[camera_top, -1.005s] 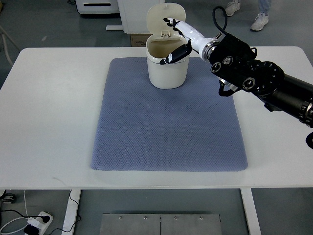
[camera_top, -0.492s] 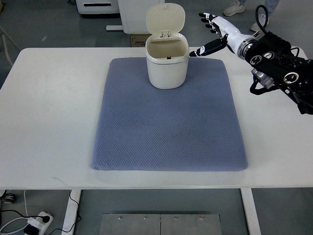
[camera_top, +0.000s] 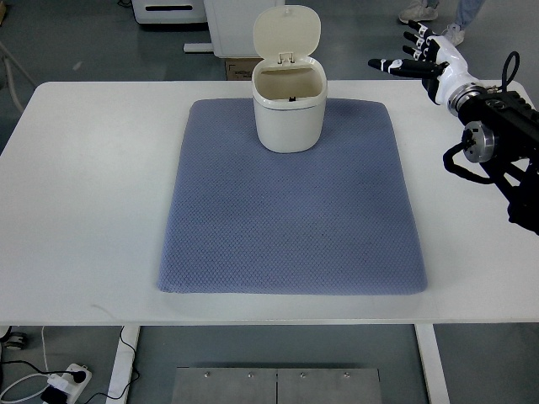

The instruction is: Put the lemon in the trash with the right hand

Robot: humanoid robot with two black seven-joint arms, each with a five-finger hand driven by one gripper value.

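From above, the right hand [camera_top: 425,57] has pulled back from the trash can [camera_top: 289,105] toward the table's [camera_top: 84,185] far right corner, fingers spread and empty. The can stands lid-up on the blue mat [camera_top: 290,210]. No lemon shows; whether it's inside, I can't tell.

A white table [camera_top: 84,210] is filling most of the view, standing on a grey floor [camera_top: 76,38]. Beyond its far edge, white furniture [camera_top: 232,25] is sitting. Below its near edge, a power strip [camera_top: 63,383] is lying beside a table leg [camera_top: 124,362].
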